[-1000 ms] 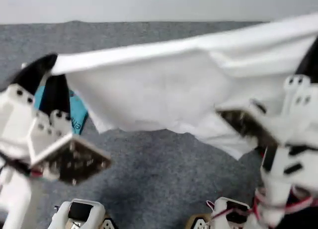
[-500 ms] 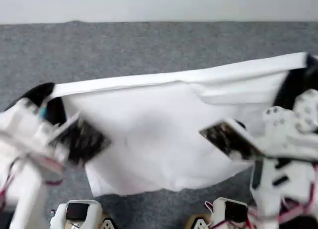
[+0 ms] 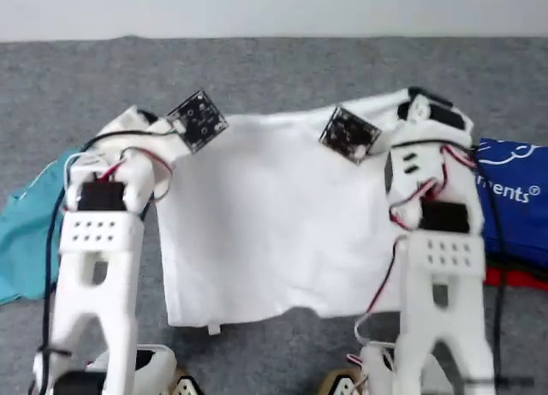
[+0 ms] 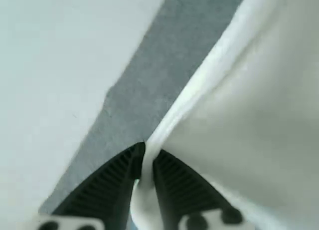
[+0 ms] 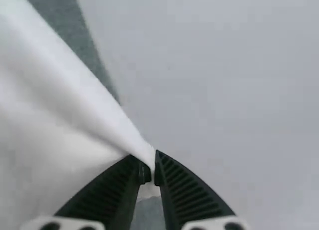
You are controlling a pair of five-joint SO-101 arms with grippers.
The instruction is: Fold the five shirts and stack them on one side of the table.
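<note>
Together, left gripper (image 4: 144, 154) and right gripper (image 5: 148, 164) each pinch the white shirt (image 3: 274, 224).

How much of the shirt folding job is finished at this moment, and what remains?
Done: the white shirt is held stretched between the two raised grippers, not yet folded. In hand: the left end effector and the right end effector each pinch a far corner of it. Left: folding it, then the teal shirt, the blue shirt and a red one beneath; I cannot tell whether those are folded.
</note>
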